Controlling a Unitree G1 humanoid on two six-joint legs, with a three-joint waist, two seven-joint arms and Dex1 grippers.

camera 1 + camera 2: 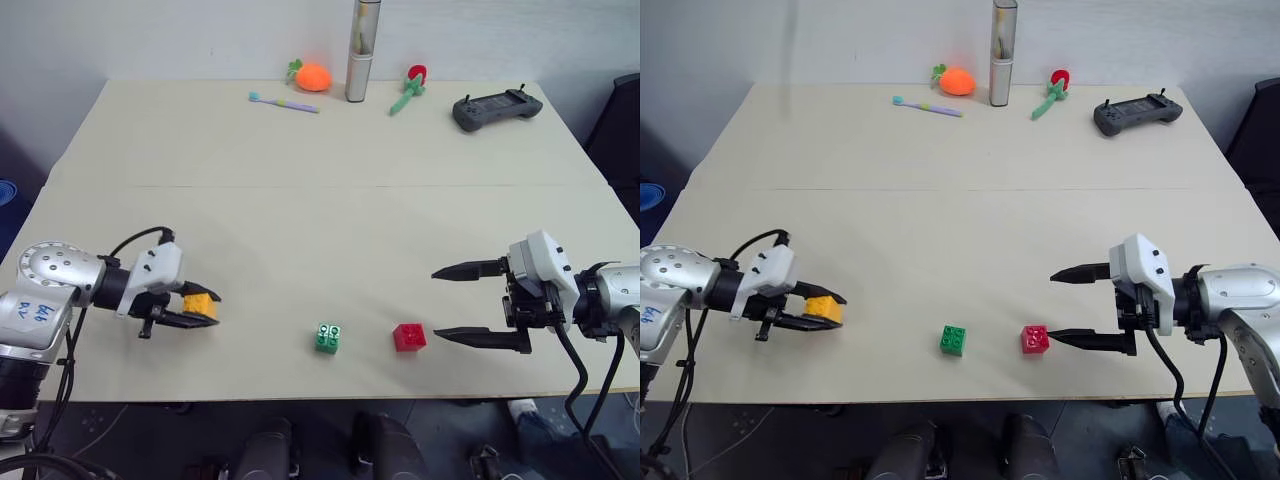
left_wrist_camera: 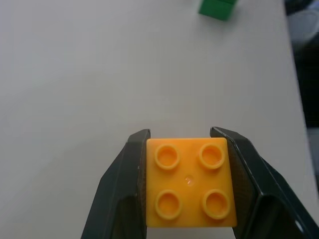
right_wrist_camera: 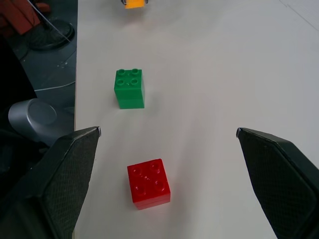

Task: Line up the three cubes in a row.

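Observation:
My left gripper [image 1: 203, 308] is shut on the yellow-orange cube [image 1: 199, 305] at the front left of the table, its two black fingers [image 2: 122, 184] pressed against the cube's sides [image 2: 190, 181]. The green cube [image 1: 328, 338] sits near the table's front edge, with the red cube [image 1: 409, 336] a short way to its right. My right gripper [image 1: 450, 302] stands wide open just right of the red cube [image 3: 148, 183], pointing left toward it. In the right wrist view the green cube [image 3: 129, 87] lies beyond the red one.
Along the far edge of the table [image 1: 320, 220] lie an orange round toy with green leaves [image 1: 312, 76], a toothbrush [image 1: 283, 102], a tall metal cylinder [image 1: 362, 50], a red and green toy [image 1: 412, 85] and a dark remote controller [image 1: 496, 108].

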